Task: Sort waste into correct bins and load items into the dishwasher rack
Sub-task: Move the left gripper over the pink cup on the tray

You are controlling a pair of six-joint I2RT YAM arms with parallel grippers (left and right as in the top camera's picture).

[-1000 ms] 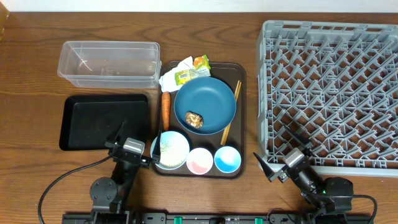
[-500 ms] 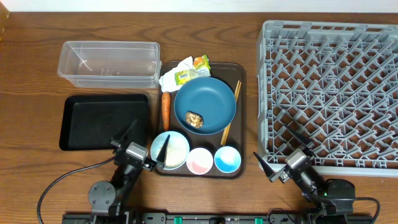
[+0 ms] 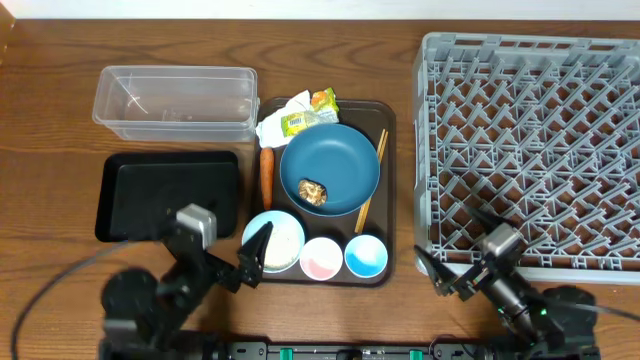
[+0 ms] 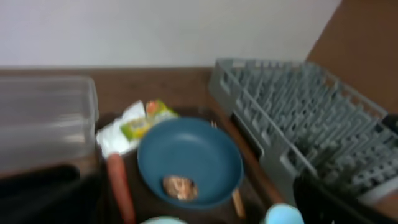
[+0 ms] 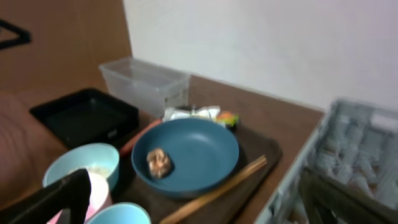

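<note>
Left fingers (image 3: 256, 256) and right fingers (image 3: 430, 270) were both spread wide and empty, left ones over the white bowl (image 3: 287, 236), cups (image 3: 322, 258) between the pairs, dark blue bowl (image 3: 335, 160), carrot (image 3: 266, 172) and chopsticks (image 3: 370, 185) beyond, rack (image 3: 424, 120) beside the right ones.

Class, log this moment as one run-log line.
left jaws: open, near white bowl | right jaws: open, beside rack | carrot, blue bowl: on brown tray
</note>
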